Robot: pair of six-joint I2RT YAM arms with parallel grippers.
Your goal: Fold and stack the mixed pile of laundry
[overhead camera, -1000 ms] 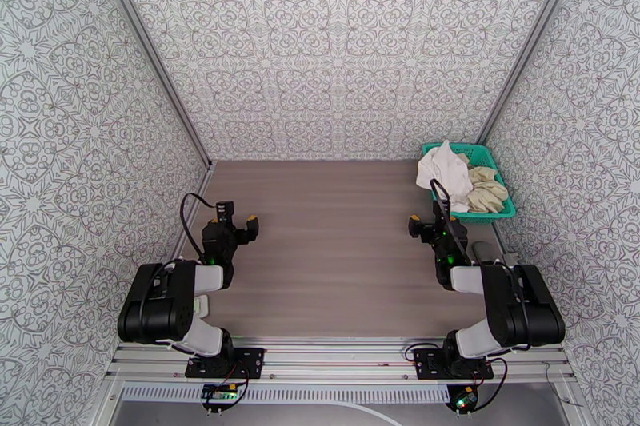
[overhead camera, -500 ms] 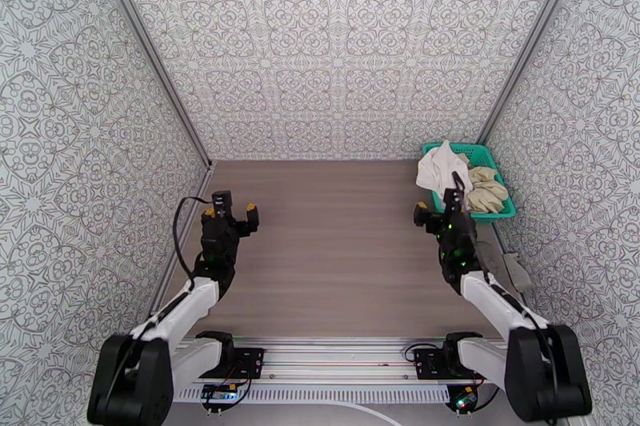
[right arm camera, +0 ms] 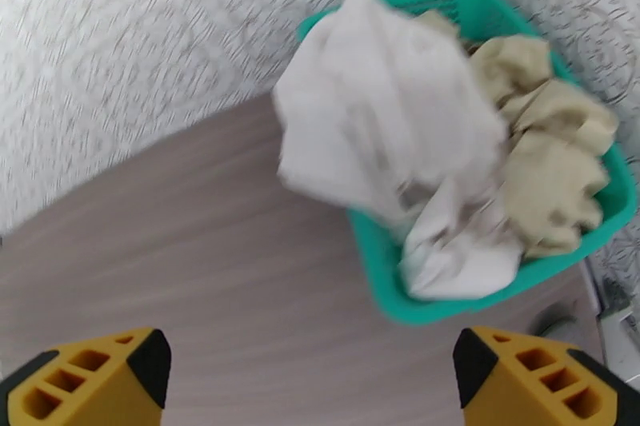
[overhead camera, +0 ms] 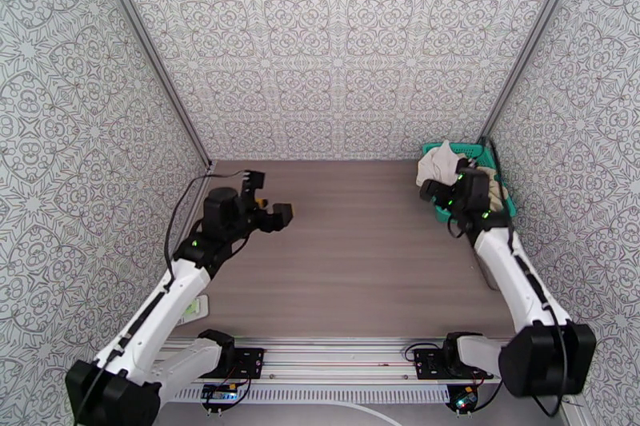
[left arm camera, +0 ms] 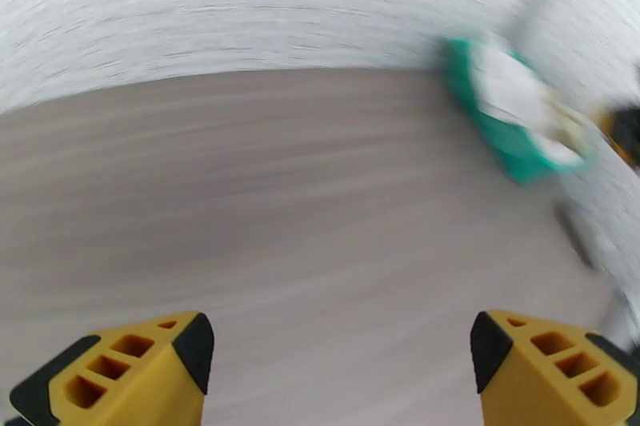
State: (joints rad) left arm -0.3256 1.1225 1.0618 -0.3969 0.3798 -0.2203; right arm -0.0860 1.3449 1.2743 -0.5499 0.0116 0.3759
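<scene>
Barely begun, judging from the layout. No fold made, no stack started, nothing laid out flat on the table [right arm camera: 200,260].

Heaped in the teal basket [right arm camera: 456,306], off in the table's 2 o'clock corner: the white T-shirt [right arm camera: 392,116], crumpled and spilling over the rim on the 9 o'clock side, and the beige garment [right arm camera: 552,180], bunched against it on the 3 o'clock side. Touching, tangled, unsorted.

Right gripper [right arm camera: 312,364]: raised at the basket's 8 o'clock edge, pointed at the shirt, fingers spread wide, nothing held. Near the cloth, though not in contact as far as can be told.

Left gripper [left arm camera: 340,340]: out over bare table toward 9 o'clock, well apart from the laundry, fingers also wide apart, empty. Much blur in its wrist view, so little detail there beyond the basket far off at 2 o'clock.

Left to do, by this reading: everything. Pulling each garment out of the basket, spreading it on the open table, folding it, then stacking one on the other. Likely first in line: the shirt, nearest the right gripper and partly over the rim already.
</scene>
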